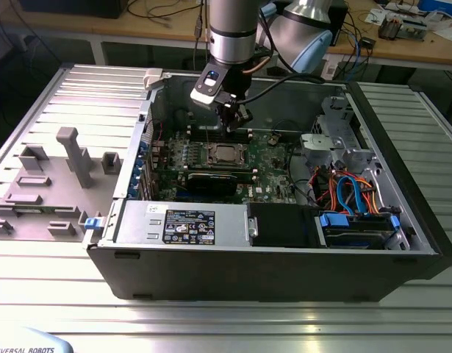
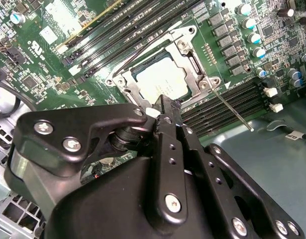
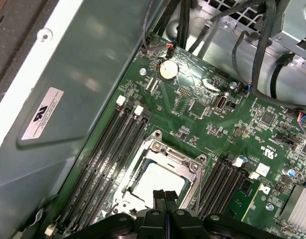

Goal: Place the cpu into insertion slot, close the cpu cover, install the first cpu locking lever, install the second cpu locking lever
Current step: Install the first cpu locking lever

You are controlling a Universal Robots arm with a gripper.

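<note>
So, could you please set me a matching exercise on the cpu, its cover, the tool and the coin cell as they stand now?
Column one:
1 cpu
2 cpu cover
3 tool
4 coin cell

Column two:
A round, silvery, on the green board
B black, shut, close over the frame's edge
C pale square showing through a window
D metal frame lowered flat

Pairs: 1-C, 2-D, 3-B, 4-A.

A coin battery (image 3: 167, 69) sits near memory slots (image 3: 113, 149).

I count one cpu (image 3: 155, 181), one cover (image 3: 175, 154), two levers (image 2: 232, 110), one gripper (image 3: 165, 194), one coin cell (image 3: 168, 69), two banks of memory slots (image 3: 110, 159).
</note>
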